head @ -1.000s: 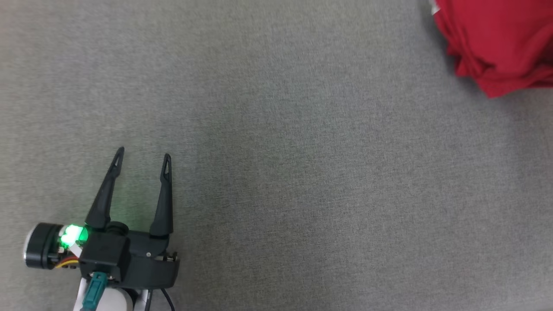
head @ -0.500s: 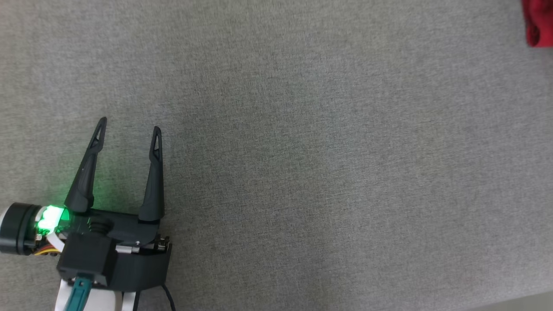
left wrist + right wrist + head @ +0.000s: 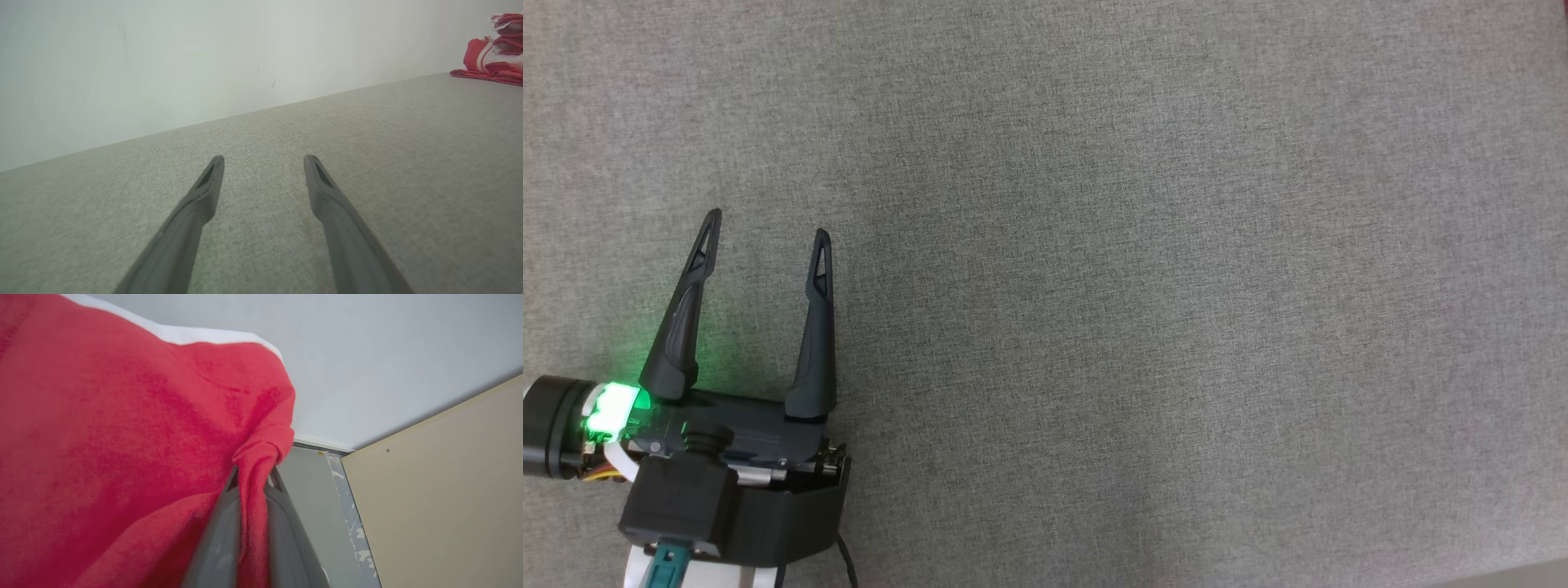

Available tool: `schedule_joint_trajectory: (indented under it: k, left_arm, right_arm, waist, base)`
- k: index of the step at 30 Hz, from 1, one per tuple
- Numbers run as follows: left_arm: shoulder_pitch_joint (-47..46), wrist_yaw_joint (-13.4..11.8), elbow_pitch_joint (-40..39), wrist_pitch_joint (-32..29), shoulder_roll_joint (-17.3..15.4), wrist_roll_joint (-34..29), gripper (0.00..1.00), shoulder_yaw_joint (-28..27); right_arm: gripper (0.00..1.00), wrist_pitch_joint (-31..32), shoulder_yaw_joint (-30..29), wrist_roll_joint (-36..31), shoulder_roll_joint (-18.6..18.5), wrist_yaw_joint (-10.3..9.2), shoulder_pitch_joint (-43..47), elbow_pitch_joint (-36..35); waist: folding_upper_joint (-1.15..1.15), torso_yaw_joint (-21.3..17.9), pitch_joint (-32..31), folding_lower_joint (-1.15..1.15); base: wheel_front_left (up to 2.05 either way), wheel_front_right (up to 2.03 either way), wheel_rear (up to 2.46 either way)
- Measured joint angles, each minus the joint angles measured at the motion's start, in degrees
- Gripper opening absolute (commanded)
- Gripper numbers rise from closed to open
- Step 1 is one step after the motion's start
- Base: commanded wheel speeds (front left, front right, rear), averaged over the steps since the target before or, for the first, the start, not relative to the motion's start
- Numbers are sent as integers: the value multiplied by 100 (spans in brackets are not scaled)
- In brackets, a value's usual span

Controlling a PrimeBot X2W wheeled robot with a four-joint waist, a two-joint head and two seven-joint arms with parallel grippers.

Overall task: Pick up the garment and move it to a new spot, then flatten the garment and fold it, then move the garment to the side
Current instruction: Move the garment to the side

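The garment (image 3: 122, 437) is red cloth with a white edge. A twisted fold of it is pinched between the fingers of my right gripper (image 3: 254, 475), which is shut on it. In the left wrist view the garment (image 3: 472, 55) shows far off at the upper right, bunched, with its lower edge on the grey surface. My left gripper (image 3: 767, 224) is at the lower left of the head view, open, with nothing between its fingers (image 3: 204, 192). It hovers low over the bare grey surface, far from the garment.
A grey woven surface (image 3: 1143, 294) spreads under both arms and ends at a pale wall (image 3: 163, 61). Its front edge cuts the head view's lower right corner (image 3: 1535, 573). Past the held cloth are a beige panel (image 3: 441, 498) and a grey floor strip (image 3: 310, 490).
The red garment, at the head view's upper right a second ago, has gone out past that corner. The left gripper sits a little higher and further left in the picture, still open.
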State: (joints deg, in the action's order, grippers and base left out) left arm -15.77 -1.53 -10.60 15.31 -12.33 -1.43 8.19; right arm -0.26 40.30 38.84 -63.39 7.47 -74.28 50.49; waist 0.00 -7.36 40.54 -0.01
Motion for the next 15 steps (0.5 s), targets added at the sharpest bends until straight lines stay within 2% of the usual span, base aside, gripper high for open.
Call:
schedule_joint_trajectory:
  k: [1, 9, 15]
  left_arm:
    - [-6, -7, 3, 0, -5, 1, 100, 10]
    - [-7, -119, 175, -2, 13, 100, 100, 23]
    - [225, -208, 407, -12, 42, 209, 100, -76]
  right_arm:
    - [100, -25, -8, -4, 14, 0, -26, 41]
    - [100, -279, -32, -320, 279, 0, -243, 319]
    - [100, -827, -98, -403, 569, 0, -342, 143]
  waist:
    - [0, 7, 5, 0]
    - [1, 65, -209, 1]
    - [1, 106, -613, 1]
  base:
    - [0, 0, 0]
    - [0, 0, 0]
    - [0, 0, 0]
